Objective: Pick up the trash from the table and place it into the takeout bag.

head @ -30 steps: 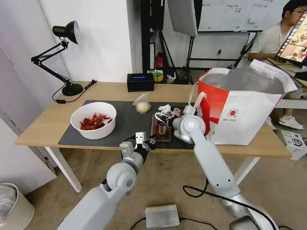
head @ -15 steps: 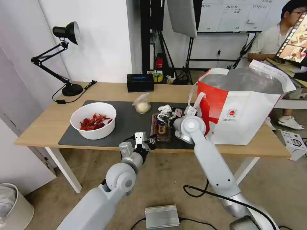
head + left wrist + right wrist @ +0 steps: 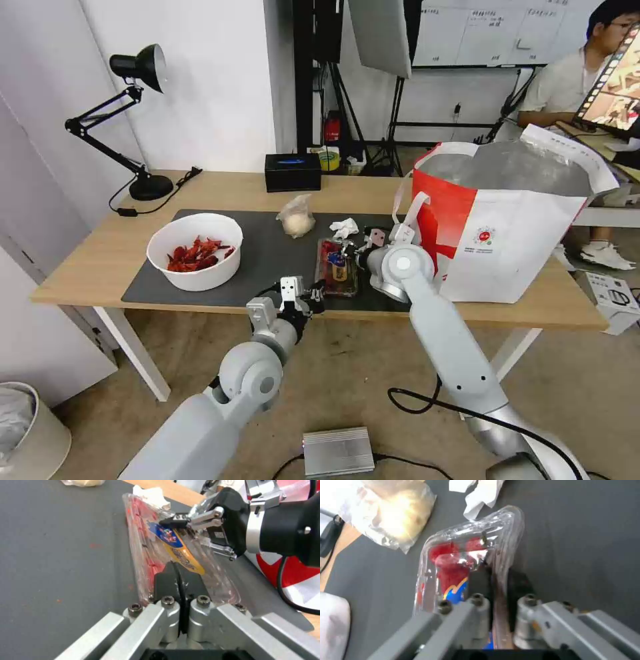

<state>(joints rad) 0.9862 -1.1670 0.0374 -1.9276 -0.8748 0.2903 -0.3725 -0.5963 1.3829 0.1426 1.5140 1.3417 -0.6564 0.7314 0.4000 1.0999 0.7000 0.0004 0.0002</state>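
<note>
On the long table [image 3: 93, 257], the white bowl of red shells [image 3: 195, 251] sits on the dark mat [image 3: 273, 257], out at about 10 o'clock from the middle of the mat. The small clear bag with a whitish lump [image 3: 296, 217] lies near the mat's far edge, at about 12 o'clock. The left gripper [image 3: 301, 298] waits at the near edge of the table, at 6 o'clock, with its fingers [image 3: 178, 580] pressed together and holding nothing. Just past it is the clear plastic tray with red scraps [image 3: 337, 267], flat on the mat. The crumpled tissue [image 3: 344, 227] lies just beyond the tray. The right gripper [image 3: 347, 252] is at the tray, its jaws pinched narrow on the tray's side wall. The big red-and-white takeout bag [image 3: 507, 220] stands open at 3 o'clock, right beside the right arm.
</note>
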